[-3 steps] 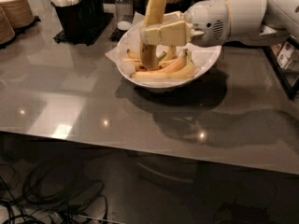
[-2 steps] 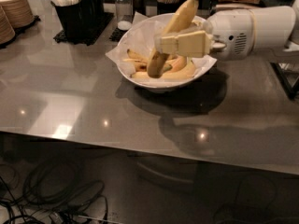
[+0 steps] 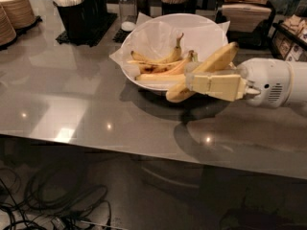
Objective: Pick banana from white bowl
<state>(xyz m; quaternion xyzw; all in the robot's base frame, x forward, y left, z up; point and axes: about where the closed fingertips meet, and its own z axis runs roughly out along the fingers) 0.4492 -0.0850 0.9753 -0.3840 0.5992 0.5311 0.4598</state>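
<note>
The end effector point(image 3: 194, 81) is pinching the banana point(image 3: 220, 56) mid-length, holding it tilted above the white bowl's point(image 3: 128, 71) four o'clock rim, seemingly to clear the smaller bananas point(image 3: 158, 66).

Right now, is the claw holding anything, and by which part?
Yes: claw, at the front rim of the white bowl, grips the banana around its middle.

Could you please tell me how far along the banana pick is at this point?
Done: the gripper is shut on the banana, which is raised and tilted over the front right rim of the white bowl. In hand: the lift. Left: carrying it clear of the bowl, where the smaller bananas lie.
</note>
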